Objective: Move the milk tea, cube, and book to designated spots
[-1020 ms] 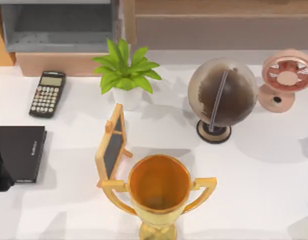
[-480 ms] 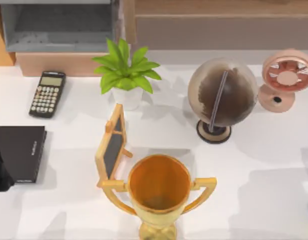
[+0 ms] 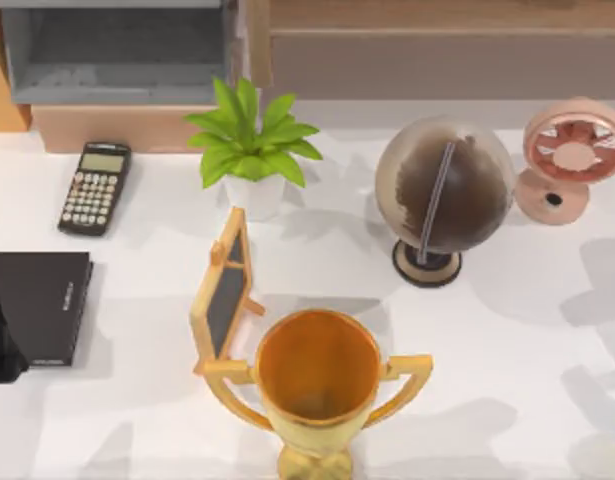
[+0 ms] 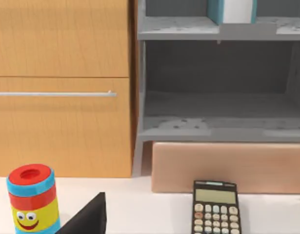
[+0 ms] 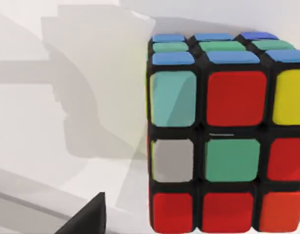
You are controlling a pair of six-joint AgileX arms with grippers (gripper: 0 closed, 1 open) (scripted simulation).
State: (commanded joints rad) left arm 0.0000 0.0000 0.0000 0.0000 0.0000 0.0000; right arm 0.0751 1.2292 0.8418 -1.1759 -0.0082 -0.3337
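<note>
**Right arm close on the cube; book looks shelved, milk tea still on the table**

The right wrist view looks straight at the cube (image 5: 223,141), a colour puzzle cube with red, green, blue, teal and yellow tiles, sitting on the white table (image 5: 37,122) very near the camera. Only a dark sliver of the right gripper (image 5: 84,218) enters that picture, so I cannot tell how far its fingers are apart or whether they have hold of anything; the cube appears to rest on the table rather than in a grasp.

The left wrist view faces the wooden cabinet (image 4: 62,87) and the grey shelf unit (image 4: 223,73). On the upper shelf stands the book (image 4: 231,10), teal cover with white page edges, upright; I judge that step done. The milk tea (image 4: 32,197), a striped cup with a smiling face, stands on the table in front of the cabinet, near the calculator (image 4: 215,212). A dark corner of the left gripper (image 4: 86,219) shows beside it; its opening cannot be judged either.

From above, the black book (image 3: 42,305) lies at the table's left edge, with the trophy (image 3: 317,385), small chalkboard (image 3: 225,290), potted plant (image 3: 249,145), globe (image 3: 442,195) and pink fan (image 3: 572,155) spread across it.

The cube seems the step in hand, with the milk tea probably left to place.
</note>
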